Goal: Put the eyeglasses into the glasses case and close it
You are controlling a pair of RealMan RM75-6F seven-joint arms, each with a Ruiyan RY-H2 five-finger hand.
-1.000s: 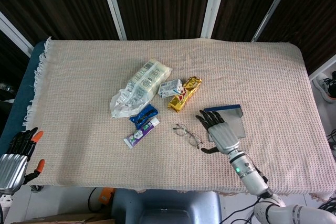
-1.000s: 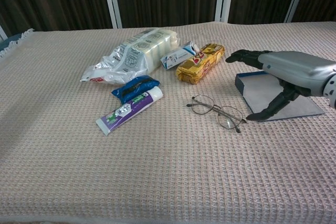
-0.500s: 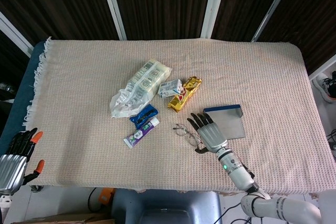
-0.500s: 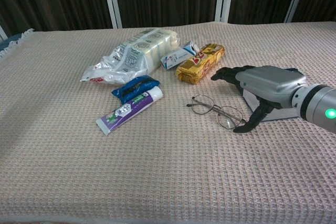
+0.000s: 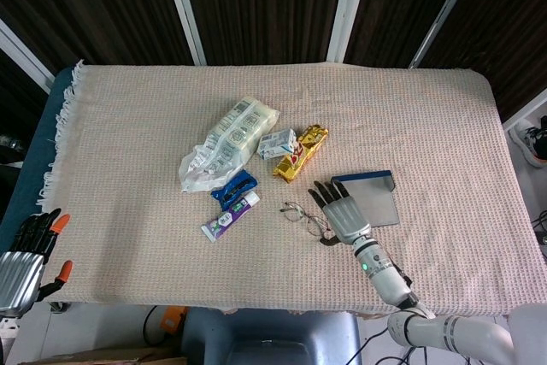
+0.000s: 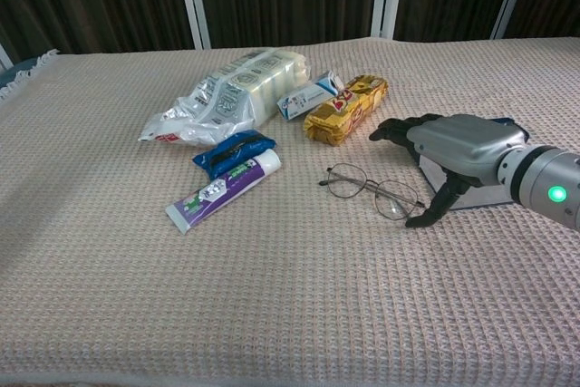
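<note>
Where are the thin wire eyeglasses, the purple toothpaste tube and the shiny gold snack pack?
Thin wire eyeglasses [image 6: 396, 200], chest view, on the right lens.
Purple toothpaste tube [image 6: 227, 187], chest view, on the tube's middle.
Shiny gold snack pack [image 5: 300, 152], head view, on the wrapper's middle.

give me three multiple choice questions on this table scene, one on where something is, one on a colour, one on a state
1. Where do the thin wire-framed eyeglasses lie?
A. inside the case
B. on the cloth, left of the flat grey glasses case
C. on the white crinkled plastic bag

2. What colour is the snack packet beside the small white and blue carton?
A. gold
B. green
C. black

3. What is the right hand doing?
A. lifting the eyeglasses
B. holding nothing, fingers spread beside the eyeglasses
C. pressing the purple and white tube

Answers: 1 B, the frames rest on bare cloth next to the case. 2 A, its wrapper is shiny gold. 3 B, its fingers are apart and the eyeglasses still lie flat.
</note>
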